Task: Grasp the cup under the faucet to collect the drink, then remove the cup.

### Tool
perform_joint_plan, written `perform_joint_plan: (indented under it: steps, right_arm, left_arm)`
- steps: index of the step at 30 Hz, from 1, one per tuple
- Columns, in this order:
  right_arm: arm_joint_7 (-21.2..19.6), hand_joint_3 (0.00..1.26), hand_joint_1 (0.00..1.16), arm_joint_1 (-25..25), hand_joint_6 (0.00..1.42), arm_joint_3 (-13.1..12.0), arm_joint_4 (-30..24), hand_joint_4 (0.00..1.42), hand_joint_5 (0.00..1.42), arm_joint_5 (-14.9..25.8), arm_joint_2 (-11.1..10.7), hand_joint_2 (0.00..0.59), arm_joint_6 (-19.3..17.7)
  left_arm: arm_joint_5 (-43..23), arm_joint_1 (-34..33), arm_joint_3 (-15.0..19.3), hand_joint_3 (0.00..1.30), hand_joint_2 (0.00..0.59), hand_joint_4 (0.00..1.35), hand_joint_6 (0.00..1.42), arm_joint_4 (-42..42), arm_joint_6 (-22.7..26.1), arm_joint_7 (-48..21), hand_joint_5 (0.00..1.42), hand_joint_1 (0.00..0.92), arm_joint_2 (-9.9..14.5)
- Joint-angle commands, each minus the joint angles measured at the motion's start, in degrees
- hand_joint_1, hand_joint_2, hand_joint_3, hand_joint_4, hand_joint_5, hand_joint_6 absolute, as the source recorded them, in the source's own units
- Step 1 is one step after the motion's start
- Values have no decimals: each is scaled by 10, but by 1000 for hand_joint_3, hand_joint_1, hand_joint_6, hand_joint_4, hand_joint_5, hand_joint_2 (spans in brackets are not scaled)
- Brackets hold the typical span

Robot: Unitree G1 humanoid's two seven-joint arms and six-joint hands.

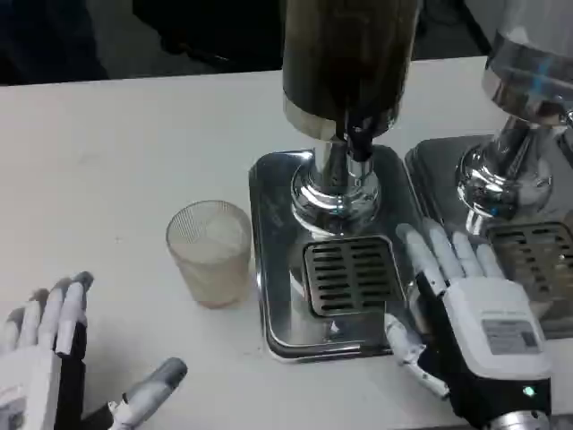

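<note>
So: cup (209,252) stands upright on the white table (116,152), just left of the dispenser's steel base tray (273,269), apart from its rim or barely so — can't tell. It's a clear ribbed tumbler and looks empty, though the translucent wall makes that hard to confirm. It is not under the faucet (359,143); the spout hangs over the slotted drip grate (351,274), and the grate is bare. My read: collection not started, cup parked beside the station where the left hand can reach it.

Left hand (49,358) sits low at the frame's bottom-left, near the cup but clear of it. Fingers spread and extended, thumb out toward the right, nothing in it. Looks like a pre-grasp pose: wide enough to wrap the tumbler from the side.

Right hand (466,305) lies over the right edge of the tray, fingers straight and slightly fanned, pointing toward the dispenser column (336,184). Holds nothing. Probably staged for the tap lever, or just waiting, hard to say.

Second dispenser (510,161) with its own grate stands to the right, partly behind the right hand; likely irrelevant.

Next move, as I judge it: left hand closes round the cup's mid-wall, slides or lifts it onto the grate, centred under the spout. Risk: thin plastic wall, squeeze too hard and it deforms; tray lip could catch the base if slid.
</note>
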Motion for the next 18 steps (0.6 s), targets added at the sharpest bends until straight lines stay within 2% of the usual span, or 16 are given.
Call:
perform_joint_plan:
  steps: [1, 12, 18]
  right_arm:
    - [-18, 64, 116, -1, 0, -11, 3, 0, 0, 9, -4, 540, -7]
    - [-15, 74, 143, -4, 0, -9, 9, 0, 0, 25, -6, 544, -14]
    - [-8, 74, 147, -3, 0, -2, 2, 0, 0, 17, -2, 540, -5]
  left_arm:
    - [5, -11, -3, 0, 85, 0, 0, -5, 9, -4, 0, 0, -3]
    - [-1, -6, -12, 0, 85, 0, 0, -14, 10, -2, 0, 0, -17]
    - [-30, -6, 16, 0, 67, 0, 0, -25, -14, 7, 0, 0, -14]
